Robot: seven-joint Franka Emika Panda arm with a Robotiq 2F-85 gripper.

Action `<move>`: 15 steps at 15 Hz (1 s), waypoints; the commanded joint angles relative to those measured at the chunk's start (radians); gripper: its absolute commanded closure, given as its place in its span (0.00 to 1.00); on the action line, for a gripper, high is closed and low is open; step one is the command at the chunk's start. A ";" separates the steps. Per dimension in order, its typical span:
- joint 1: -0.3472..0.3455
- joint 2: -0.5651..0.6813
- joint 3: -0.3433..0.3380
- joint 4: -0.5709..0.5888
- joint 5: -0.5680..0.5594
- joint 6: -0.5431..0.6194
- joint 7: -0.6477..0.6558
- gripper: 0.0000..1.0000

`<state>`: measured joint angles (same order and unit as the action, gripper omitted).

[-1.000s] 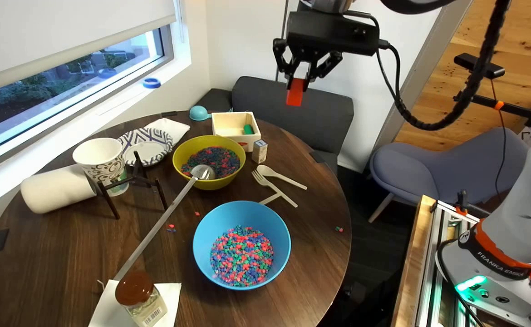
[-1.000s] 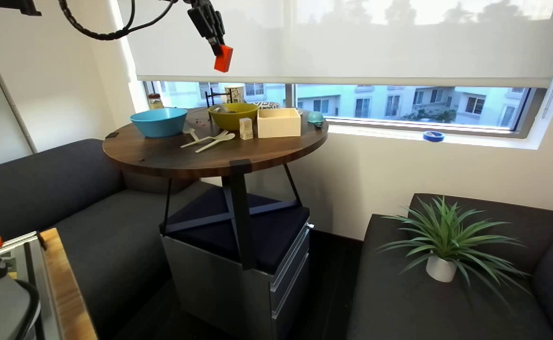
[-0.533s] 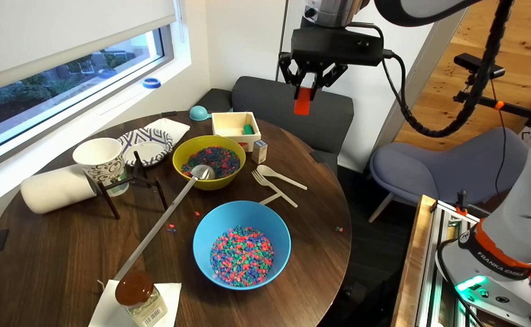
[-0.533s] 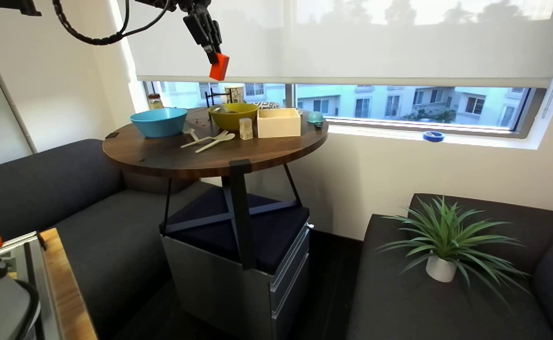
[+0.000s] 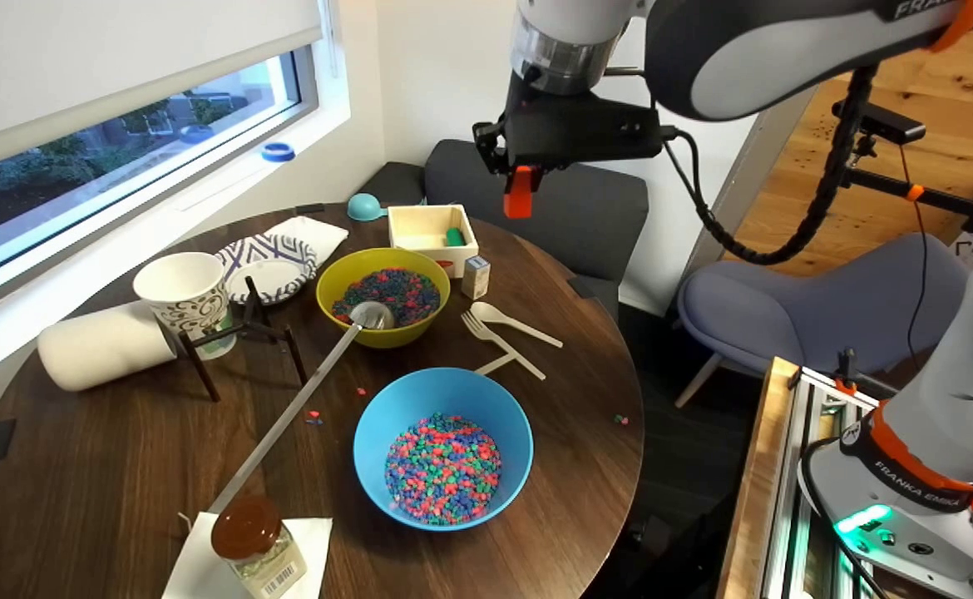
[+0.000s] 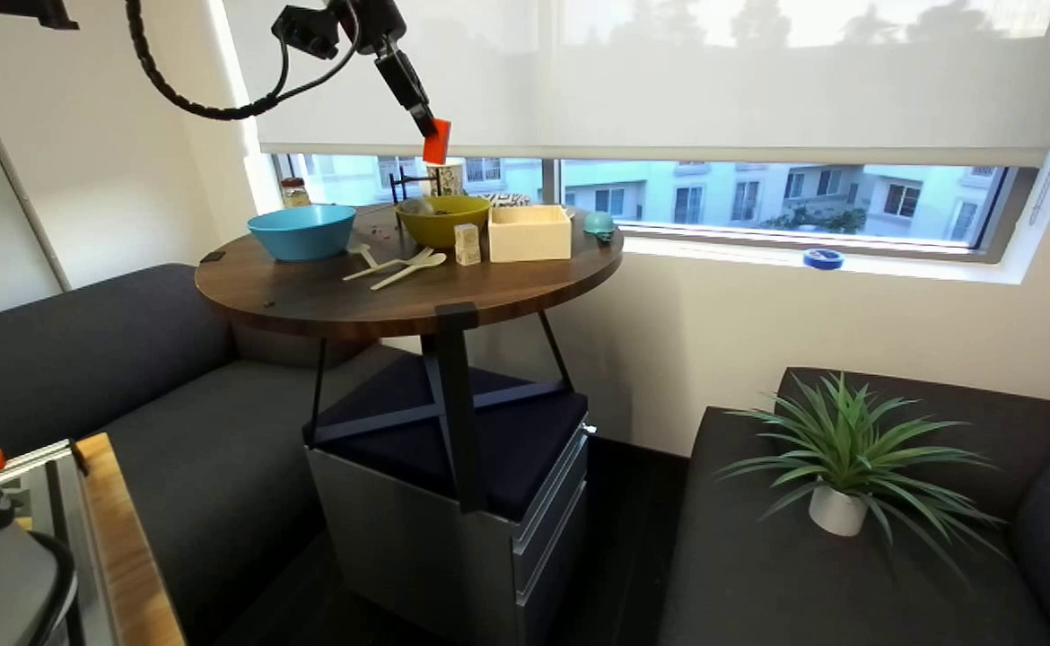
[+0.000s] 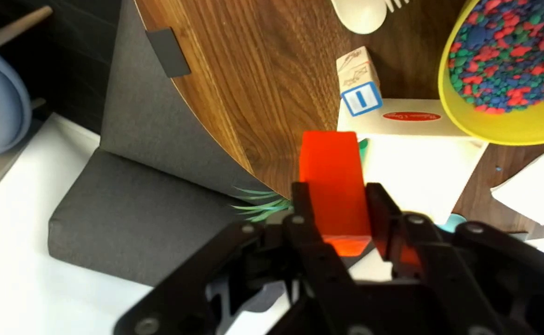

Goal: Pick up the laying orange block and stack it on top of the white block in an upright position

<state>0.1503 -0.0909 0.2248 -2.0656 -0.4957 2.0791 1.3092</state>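
The orange block (image 5: 518, 200) is held in the air, long side roughly upright but a little tilted; it also shows in an exterior view (image 6: 438, 144) and the wrist view (image 7: 332, 163). My gripper (image 5: 521, 171) is shut on the block's upper end, with one finger on each side in the wrist view (image 7: 336, 188). The white block (image 5: 476, 279) stands upright on the table beside the wooden box; it also shows in an exterior view (image 6: 467, 245) and the wrist view (image 7: 356, 79). The orange block is well above the table, apart from the white block.
An open wooden box (image 5: 428, 226) with a green piece inside touches or nearly touches the white block. A yellow bowl (image 5: 328, 287) with a ladle, a blue bowl (image 5: 445, 383), a pale spoon (image 5: 520, 320) and fork (image 5: 503, 345) lie around it on the round table (image 5: 586, 466).
My gripper has come down with the orange block. In the last half second it has also shifted toward the window side and turned somewhat. The things on the table have not moved.
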 commanded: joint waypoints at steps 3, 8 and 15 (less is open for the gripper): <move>0.033 0.076 0.025 -0.017 -0.216 0.074 0.072 0.92; 0.062 0.103 0.019 -0.066 -0.382 0.128 0.206 0.92; 0.071 0.127 0.013 -0.085 -0.380 0.172 0.204 0.67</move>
<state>0.2104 0.0362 0.2486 -2.1519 -0.8784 2.2528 1.5157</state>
